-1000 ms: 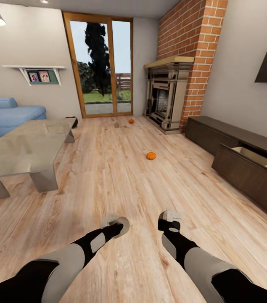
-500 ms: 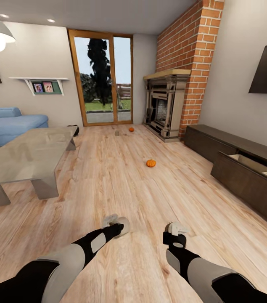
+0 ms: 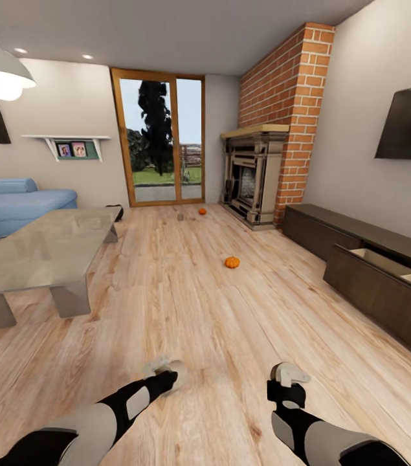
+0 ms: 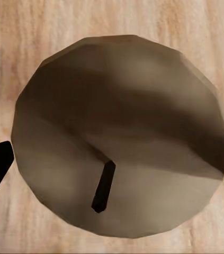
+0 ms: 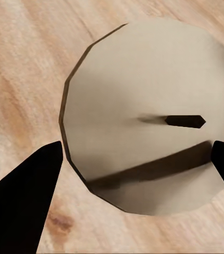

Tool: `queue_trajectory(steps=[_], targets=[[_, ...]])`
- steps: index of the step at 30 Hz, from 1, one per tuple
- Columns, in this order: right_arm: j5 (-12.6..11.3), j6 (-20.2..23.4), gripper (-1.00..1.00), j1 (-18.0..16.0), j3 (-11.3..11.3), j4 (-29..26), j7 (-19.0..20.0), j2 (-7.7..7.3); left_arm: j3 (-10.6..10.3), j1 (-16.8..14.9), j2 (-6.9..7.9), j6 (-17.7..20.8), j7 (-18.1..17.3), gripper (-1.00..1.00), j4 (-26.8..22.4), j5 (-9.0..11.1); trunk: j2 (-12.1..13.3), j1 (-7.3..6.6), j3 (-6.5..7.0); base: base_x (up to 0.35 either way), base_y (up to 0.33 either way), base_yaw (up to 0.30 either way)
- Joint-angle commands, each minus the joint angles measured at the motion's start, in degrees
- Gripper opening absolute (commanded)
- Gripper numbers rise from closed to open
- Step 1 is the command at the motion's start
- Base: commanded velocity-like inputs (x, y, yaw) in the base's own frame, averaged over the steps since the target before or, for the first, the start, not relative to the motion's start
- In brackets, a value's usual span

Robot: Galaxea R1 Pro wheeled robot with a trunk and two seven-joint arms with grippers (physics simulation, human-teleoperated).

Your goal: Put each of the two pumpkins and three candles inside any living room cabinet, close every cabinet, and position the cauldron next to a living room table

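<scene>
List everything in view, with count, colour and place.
pumpkins: two, orange, on the floor, one mid-room, one near the glass door
candles: three, grey-tan, one on the floor by the door, one in each gripper
cabinet: one, dark brown, right wall, drawer open
table: one, grey, left
sofa: one, blue, far left
fireplace: one, brick-backed
left gripper: holding a candle
right gripper: holding a candle

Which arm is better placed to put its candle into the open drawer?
Probably right: the drawer lies on that side, nearer the right gripper than the left gripper. Each holds a candle.
</scene>
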Motion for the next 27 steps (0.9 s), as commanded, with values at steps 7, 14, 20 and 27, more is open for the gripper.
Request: queue_trajectory(steps=[7,14,20,27], targets=[[-0.56,-0.21,-1.00,0.35,0.56,0.24,0.06,-0.19,-0.16,3.60,2.89,-1.27,-0.25,-1.00,-0.05,0.52,2.00,-1.15,1.30,0.000,0.000,0.000],[-0.54,-0.20,-1.00,0.77,0.67,0.31,0.15,0.21,-0.16,3.80,3.15,-1.39,-0.26,-1.00,-0.05,0.40,4.81,-2.69,2.55,0.000,0.000,0.000],[-0.53,-0.20,-1.00,1.05,0.70,0.33,0.21,0.32,-0.17,3.81,3.08,-1.39,-0.26,-1.00,-0.05,0.34,7.21,-4.01,3.63,0.000,0.000,0.000],[-0.56,-0.23,-1.00,1.08,0.64,0.23,0.21,0.15,-0.13,3.81,3.22,-1.39,-0.26,-1.00,-0.05,0.40,10.02,-5.55,4.95,0.000,0.000,-0.078]])
